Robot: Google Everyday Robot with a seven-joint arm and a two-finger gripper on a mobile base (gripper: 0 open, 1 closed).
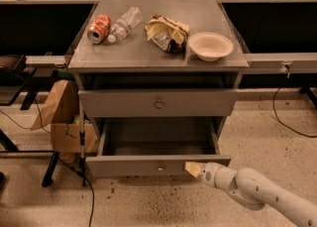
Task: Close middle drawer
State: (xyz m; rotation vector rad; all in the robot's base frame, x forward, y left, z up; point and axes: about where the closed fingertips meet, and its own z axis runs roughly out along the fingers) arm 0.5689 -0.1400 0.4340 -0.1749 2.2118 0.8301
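1. The middle drawer is pulled well out of the grey cabinet, low in the view, and its plain grey floor is exposed
2. Its low front panel is turned toward the camera, with a small round knob set at the centre
3. The gripper is placed at that front panel, right of the knob and close to the panel's right end. Its pale yellowish tip is seen against the panel face, apparently touching it
4. Whether the gripper is wide or narrow cannot be told from this view
5. The arm, white and jointed, is brought in from the bottom right corner, low over the speckled floor
6. The upper drawer is shut, directly above the open one, with its larger upper knob at the centre
7. On the cabinet top, left to right, are laid:
   - a red can on its side
   - a clear bottle on its side, just beside the can
   - a crumpled bag
   - a pale bowl, upright near the right edge
8. A cardboard box is seen on the floor just left of the cabinet
9. A dark cable is run across the floor on the right, well apart from the drawer
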